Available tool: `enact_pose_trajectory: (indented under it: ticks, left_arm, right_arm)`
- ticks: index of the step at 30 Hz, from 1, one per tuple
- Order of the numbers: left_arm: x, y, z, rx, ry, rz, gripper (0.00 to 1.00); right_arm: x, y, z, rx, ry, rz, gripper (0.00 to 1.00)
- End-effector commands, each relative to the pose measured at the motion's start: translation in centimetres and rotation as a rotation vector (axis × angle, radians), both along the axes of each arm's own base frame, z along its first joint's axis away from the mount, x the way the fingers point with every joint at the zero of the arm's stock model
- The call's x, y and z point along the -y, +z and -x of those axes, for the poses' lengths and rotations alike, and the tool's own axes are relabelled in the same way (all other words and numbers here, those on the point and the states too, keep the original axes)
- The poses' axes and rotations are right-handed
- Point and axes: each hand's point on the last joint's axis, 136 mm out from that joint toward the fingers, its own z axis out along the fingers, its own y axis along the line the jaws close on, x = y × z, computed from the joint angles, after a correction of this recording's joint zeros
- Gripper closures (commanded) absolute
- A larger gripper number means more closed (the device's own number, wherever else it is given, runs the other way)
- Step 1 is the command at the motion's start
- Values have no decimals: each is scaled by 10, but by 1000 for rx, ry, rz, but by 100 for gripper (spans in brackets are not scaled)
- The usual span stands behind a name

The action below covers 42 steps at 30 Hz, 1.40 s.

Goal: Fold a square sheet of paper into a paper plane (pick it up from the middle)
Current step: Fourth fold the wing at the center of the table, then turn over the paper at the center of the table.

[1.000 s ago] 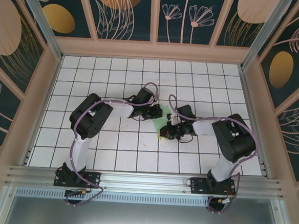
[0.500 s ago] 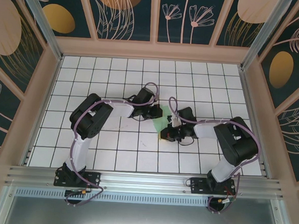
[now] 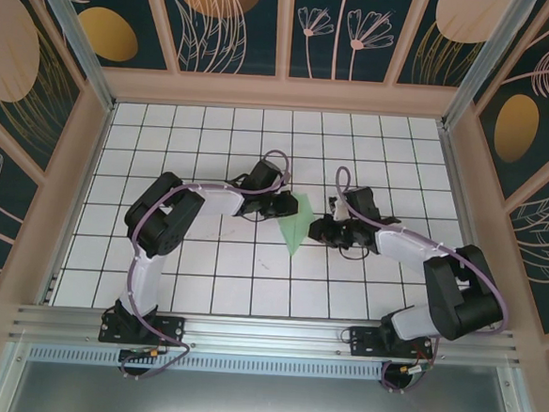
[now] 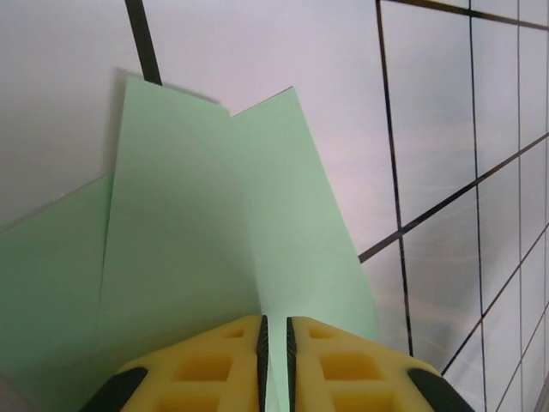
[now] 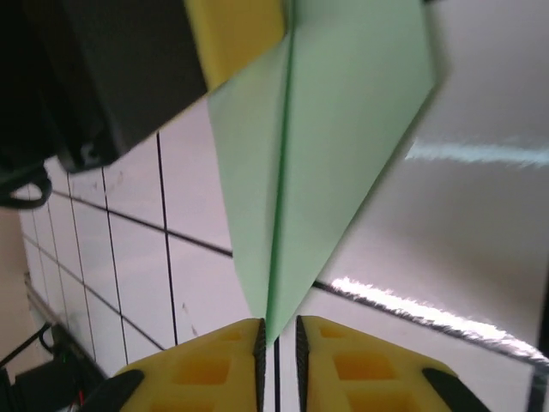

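Note:
The square sheet of paper is folded into a pale green paper plane (image 3: 294, 224) lying on the tiled table, its sharp nose toward the near edge. My left gripper (image 3: 287, 207) sits at the plane's tail. In the left wrist view its jaws (image 4: 274, 360) stand a narrow slit apart around the plane's centre fold (image 4: 214, 223), which leans on the left pad. My right gripper (image 3: 316, 230) is just right of the plane. In the right wrist view its jaws (image 5: 277, 360) are slightly apart, with the plane's nose (image 5: 334, 129) just at their mouth.
The left gripper's yellow finger (image 5: 232, 34) and black body (image 5: 111, 77) sit at the plane's far end. Wooden walls (image 3: 282, 93) fence the white grid table (image 3: 203, 286), and an aluminium rail (image 3: 266, 333) runs along the near edge.
The right gripper let go of the plane's nose and drew back to the right, its arm stretching out. The left jaws parted slightly. More of the plane now shows beside them.

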Motion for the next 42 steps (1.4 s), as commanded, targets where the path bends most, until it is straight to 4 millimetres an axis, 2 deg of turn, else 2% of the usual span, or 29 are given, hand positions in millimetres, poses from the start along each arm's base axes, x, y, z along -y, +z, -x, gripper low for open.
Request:
enact_pose_trajectory:
  ticks: [1, 4, 6, 10, 14, 18, 23, 28, 36, 42]
  left_arm:
    - [1, 51, -9, 99, 2, 53, 77]
    - [0, 74, -8, 128, 7, 81, 75]
    - [-4, 81, -4, 131, 16, 85, 73]
    - [-10, 78, 11, 98, 16, 68, 72]
    - [-2, 73, 30, 77, -20, 39, 72]
    - [-8, 46, 42, 32, -9, -63, 75]
    - [-15, 20, 52, -17, -5, -104, 77]
    - [-22, -6, 54, -44, 11, -151, 80]
    - [-30, -27, 62, -75, 15, -185, 84]
    - [-35, -32, 71, -87, 13, -178, 85]
  right_arm:
    - [18, -2, -20, 23, -106, 52, 74]
    - [14, -2, -31, 20, -120, 11, 70]
    - [13, -3, -37, 18, -130, 12, 68]
    - [11, 0, -47, 40, -149, -13, 65]
    - [5, -9, -50, 8, -130, -20, 64]
    - [5, -17, -53, -9, -139, -14, 63]
    - [3, -24, -55, -24, -127, -8, 62]
    - [0, -28, -56, -37, -120, -19, 62]
    - [-7, -31, -59, -53, -105, -31, 61]
    - [-15, -31, -59, -65, -89, -61, 61]
